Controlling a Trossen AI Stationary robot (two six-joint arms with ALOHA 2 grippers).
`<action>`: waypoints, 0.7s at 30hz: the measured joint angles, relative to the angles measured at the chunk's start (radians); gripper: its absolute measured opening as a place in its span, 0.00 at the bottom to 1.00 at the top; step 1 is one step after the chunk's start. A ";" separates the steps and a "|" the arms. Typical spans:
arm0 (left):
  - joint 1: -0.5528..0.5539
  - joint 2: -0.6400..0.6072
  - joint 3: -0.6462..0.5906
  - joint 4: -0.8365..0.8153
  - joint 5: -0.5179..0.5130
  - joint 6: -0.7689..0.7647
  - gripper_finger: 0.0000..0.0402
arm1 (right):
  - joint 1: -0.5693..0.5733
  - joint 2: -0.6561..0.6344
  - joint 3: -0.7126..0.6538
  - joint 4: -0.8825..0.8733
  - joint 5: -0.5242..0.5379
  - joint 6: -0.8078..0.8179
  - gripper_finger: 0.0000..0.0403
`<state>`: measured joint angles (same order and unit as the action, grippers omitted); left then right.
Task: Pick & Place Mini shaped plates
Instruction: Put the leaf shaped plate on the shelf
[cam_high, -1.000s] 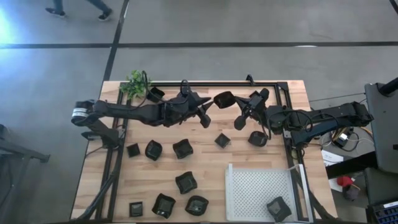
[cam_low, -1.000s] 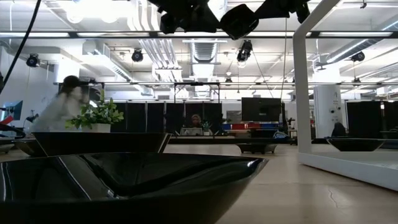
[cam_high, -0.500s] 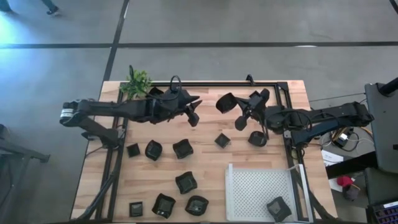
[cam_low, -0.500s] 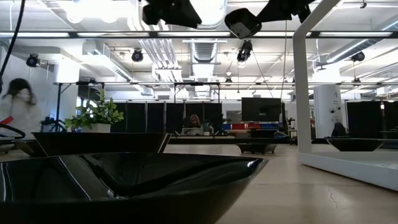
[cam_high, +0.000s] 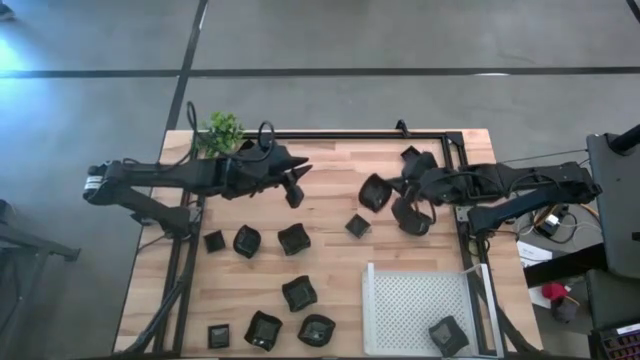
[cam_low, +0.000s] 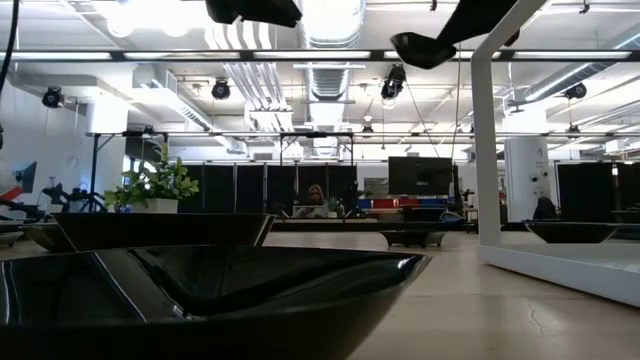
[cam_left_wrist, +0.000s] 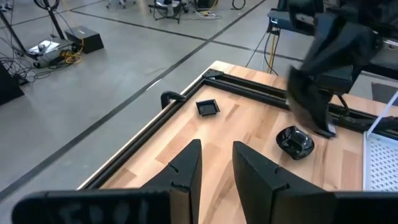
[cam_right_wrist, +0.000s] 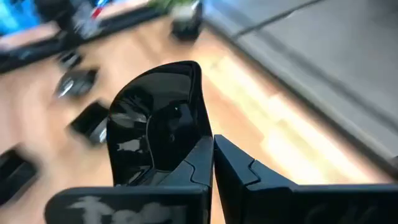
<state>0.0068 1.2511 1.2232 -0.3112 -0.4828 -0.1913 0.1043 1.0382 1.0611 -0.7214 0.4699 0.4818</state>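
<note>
One mini shaped plate (cam_high: 375, 191) is in transit, pinched by its rim in the clenched right hand (cam_high: 392, 192) above the counter (cam_high: 330, 255), well short of the white perforated tray (cam_high: 415, 310). Next comes carrying it over there, I'd say. The left hand (cam_high: 294, 189) hangs released and empty near the plant (cam_high: 220, 130).

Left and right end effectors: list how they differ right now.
The left end effector holds nothing, with a gap between its fingers; the right end effector is shut on the rim of a black plate.

In the high view the left one hangs over bare wood near the plant, while the right one is above the table's right half.

Both are dark two-finger grippers held off the table.
</note>
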 joint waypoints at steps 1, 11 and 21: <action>-0.002 -0.002 0.000 -0.006 0.000 0.004 0.21 | 0.000 0.000 0.002 -0.013 -0.046 0.013 0.02; -0.020 -0.008 0.000 -0.023 0.000 0.008 0.21 | 0.013 0.005 -0.068 -0.063 -0.471 0.110 0.02; -0.022 -0.008 0.000 -0.023 0.000 0.008 0.21 | 0.091 0.009 -0.135 -0.181 -0.626 0.168 0.02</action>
<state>-0.0154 1.2427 1.2228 -0.3340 -0.4828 -0.1829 0.1957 1.0476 0.9266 -0.9019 -0.1565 0.6501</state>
